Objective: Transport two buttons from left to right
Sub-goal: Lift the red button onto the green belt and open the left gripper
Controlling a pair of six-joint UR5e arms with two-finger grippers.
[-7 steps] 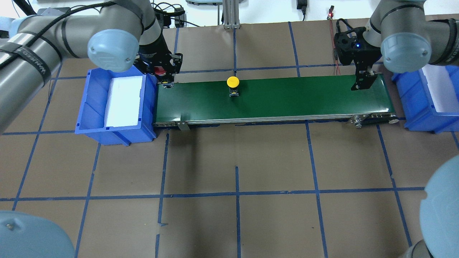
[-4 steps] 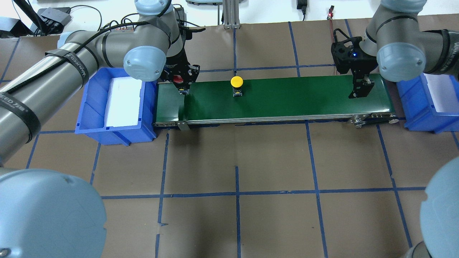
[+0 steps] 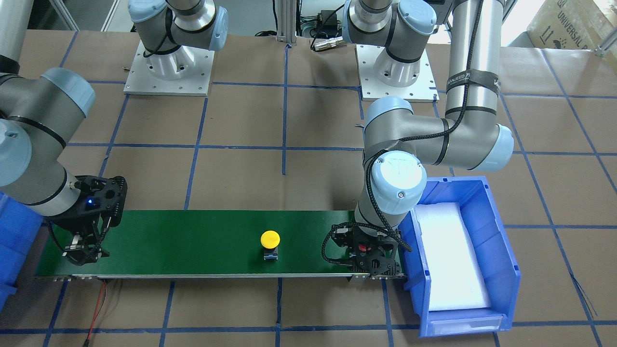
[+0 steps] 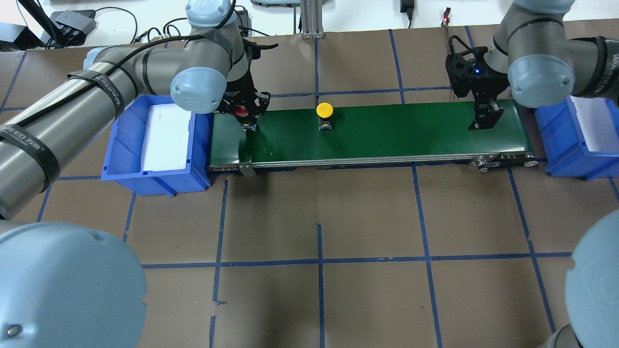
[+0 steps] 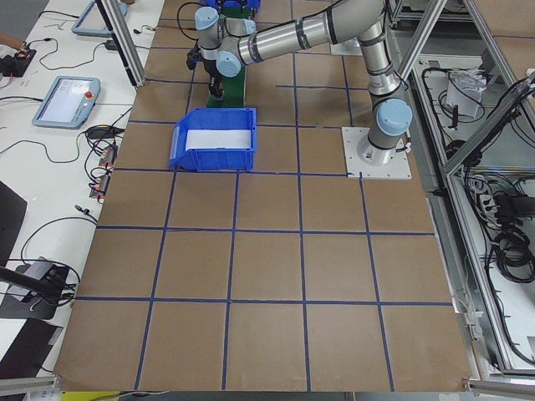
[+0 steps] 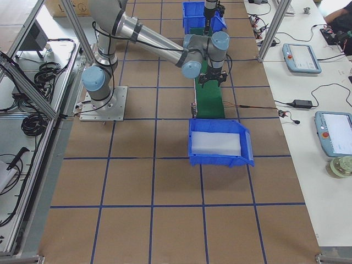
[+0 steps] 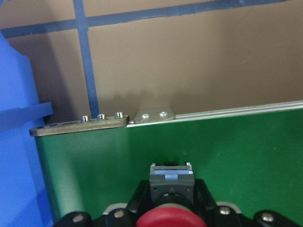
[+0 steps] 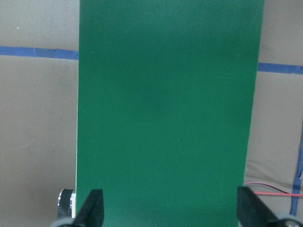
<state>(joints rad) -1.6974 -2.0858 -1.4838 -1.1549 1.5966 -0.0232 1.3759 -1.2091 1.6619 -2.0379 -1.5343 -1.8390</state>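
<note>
Cap of red button (image 7: 170, 183) cropped | body clamped in left gripper (image 4: 248, 124)

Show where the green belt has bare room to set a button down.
The widest bare stretch of the green belt lies between the yellow button and the right gripper. A shorter patch sits between that button and the left gripper. Crowded: the belt's left end, where that gripper holds the red button beside the blue bin.
</note>
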